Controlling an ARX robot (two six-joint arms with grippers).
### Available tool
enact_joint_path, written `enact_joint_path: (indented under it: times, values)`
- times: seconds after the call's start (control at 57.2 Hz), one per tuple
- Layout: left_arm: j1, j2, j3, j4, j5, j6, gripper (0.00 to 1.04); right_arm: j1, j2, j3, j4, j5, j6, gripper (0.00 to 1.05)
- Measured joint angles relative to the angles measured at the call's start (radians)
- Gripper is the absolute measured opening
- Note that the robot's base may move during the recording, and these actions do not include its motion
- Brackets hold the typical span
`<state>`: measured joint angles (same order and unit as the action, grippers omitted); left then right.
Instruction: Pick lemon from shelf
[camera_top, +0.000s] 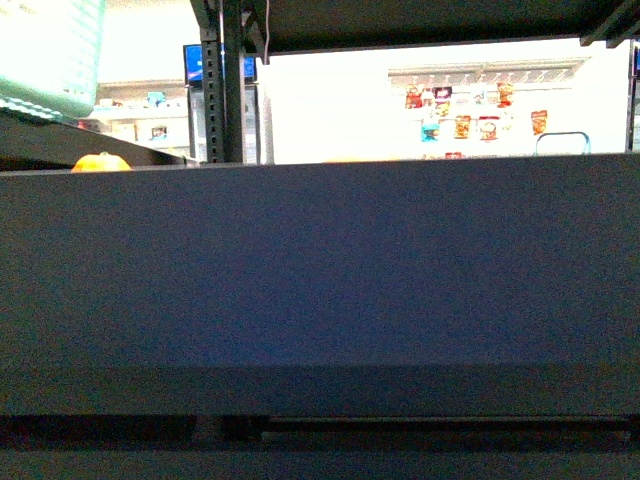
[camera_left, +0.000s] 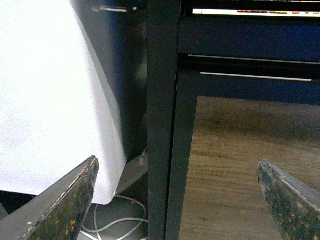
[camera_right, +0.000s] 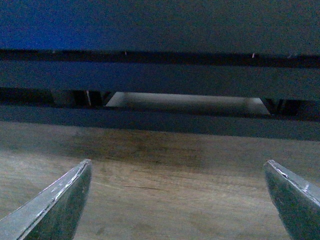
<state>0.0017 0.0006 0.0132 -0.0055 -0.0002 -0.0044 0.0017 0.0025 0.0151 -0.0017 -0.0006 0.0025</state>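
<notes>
Status: shelf up close, lemon not locatable

Front view mostly filled by dark tray wall of shelf (camera_top: 320, 270); top of round orange fruit (camera_top: 100, 161) peeking over rim near left end; perforated upright (camera_top: 222, 90) behind rim; position of lemon: cannot tell from any view; left gripper (camera_left: 176, 161): jaws spread wide, gripping nothing, facing black shelf leg (camera_left: 162, 125); white panel (camera_left: 50, 90) and white cable (camera_left: 117, 222) beside leg; wood floor (camera_left: 235, 175) beyond; right gripper (camera_right: 177, 162): jaws spread wide, gripping nothing, low over wood floor, facing bottom rails of shelf.
</notes>
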Motion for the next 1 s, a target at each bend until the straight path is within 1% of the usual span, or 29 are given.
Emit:
enact_joint_path:
  times: [0.997]
  values:
    - [0.000,0.000,0.000,0.000,0.000,0.000,0.97,0.000,0.000,0.000,0.000,0.000,0.000,1.02]
